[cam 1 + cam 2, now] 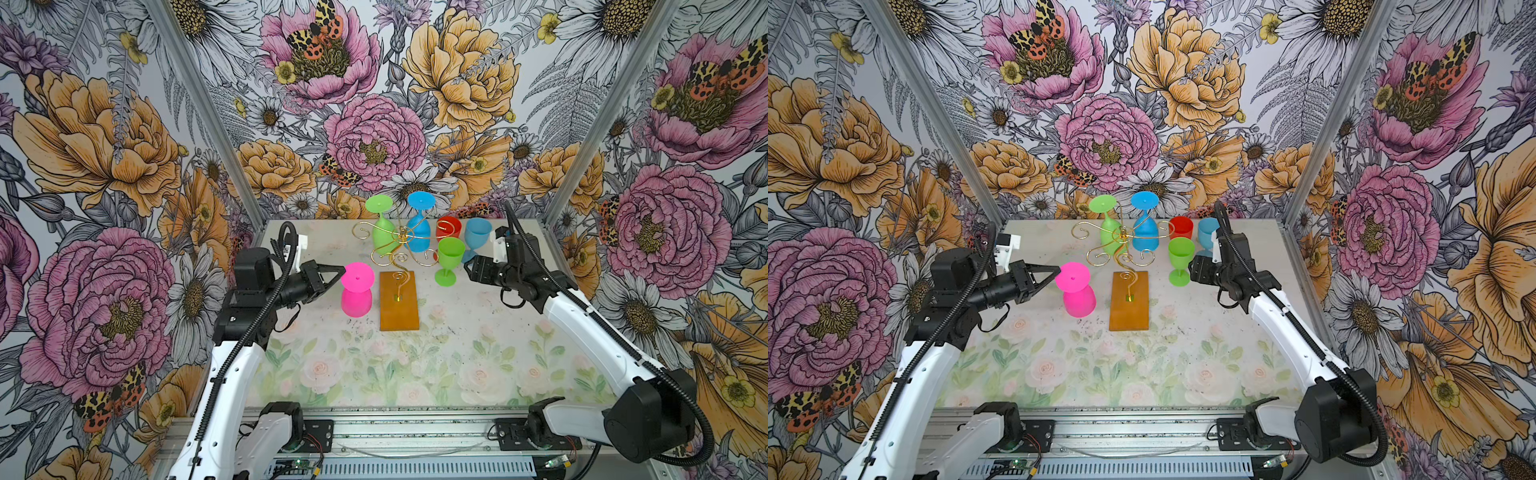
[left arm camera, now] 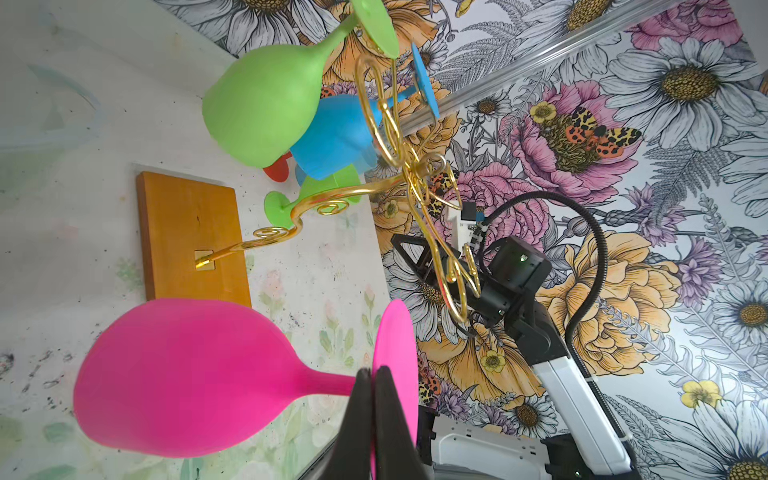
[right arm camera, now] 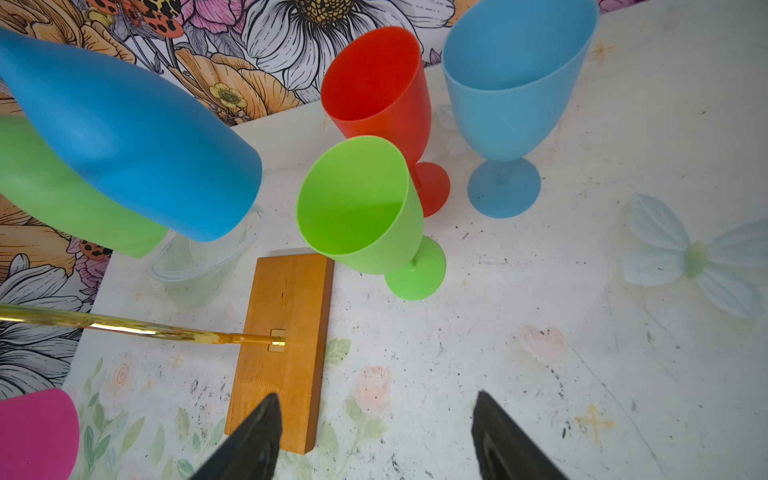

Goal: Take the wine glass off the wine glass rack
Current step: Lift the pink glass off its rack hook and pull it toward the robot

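A pink wine glass (image 1: 356,299) (image 1: 1079,301) hangs upside down just left of the wine glass rack, apart from its wire arms. My left gripper (image 1: 343,270) (image 2: 374,370) is shut on the thin foot of this glass (image 2: 187,374), beside the stem. The rack is a gold wire tree (image 1: 401,243) (image 2: 399,166) on an amber base (image 1: 399,301) (image 3: 286,332). A green glass (image 1: 384,232) and a blue glass (image 1: 419,232) hang upside down on its far arms. My right gripper (image 1: 469,268) (image 3: 377,397) stands open and empty, right of the rack above the table.
Three glasses stand upright on the table right of the rack: green (image 1: 449,259), red (image 1: 449,227) and light blue (image 1: 477,237), close to my right gripper. Flowered walls close in the back and both sides of the table (image 1: 415,374).
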Motion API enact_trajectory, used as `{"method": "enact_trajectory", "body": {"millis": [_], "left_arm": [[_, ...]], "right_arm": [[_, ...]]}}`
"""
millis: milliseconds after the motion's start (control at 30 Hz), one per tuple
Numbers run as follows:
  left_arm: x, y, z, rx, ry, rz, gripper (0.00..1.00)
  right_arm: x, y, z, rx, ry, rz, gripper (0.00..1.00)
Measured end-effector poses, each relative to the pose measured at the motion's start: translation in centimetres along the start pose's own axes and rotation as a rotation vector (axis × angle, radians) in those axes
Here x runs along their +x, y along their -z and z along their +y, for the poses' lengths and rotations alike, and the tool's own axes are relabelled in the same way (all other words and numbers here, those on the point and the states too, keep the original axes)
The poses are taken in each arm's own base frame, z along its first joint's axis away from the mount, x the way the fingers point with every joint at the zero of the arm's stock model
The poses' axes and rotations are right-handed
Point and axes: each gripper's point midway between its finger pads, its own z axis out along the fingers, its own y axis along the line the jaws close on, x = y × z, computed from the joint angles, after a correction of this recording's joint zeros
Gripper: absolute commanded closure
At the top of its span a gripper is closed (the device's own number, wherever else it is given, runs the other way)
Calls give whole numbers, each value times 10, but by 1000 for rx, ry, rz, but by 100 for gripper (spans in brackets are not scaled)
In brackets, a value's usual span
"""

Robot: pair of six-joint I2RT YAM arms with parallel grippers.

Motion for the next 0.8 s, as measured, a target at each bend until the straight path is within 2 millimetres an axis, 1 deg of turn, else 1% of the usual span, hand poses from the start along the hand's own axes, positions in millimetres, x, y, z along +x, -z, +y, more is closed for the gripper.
{"method": "enact_trajectory", "body": {"millis": [67, 300, 567, 800], "left_arm": [[8, -1, -1, 4, -10, 21, 100], [40, -15, -19, 51, -90, 127, 100], [77, -37, -30, 74, -181, 248, 100], [98, -51, -34, 71, -259, 309, 100]], "right_arm": [[1, -1, 0, -2, -6, 4, 27], [10, -2, -2, -4, -17, 23, 27], [9, 8, 0, -15, -15, 0, 27], [14, 8, -4, -4, -21, 17, 27]]}}
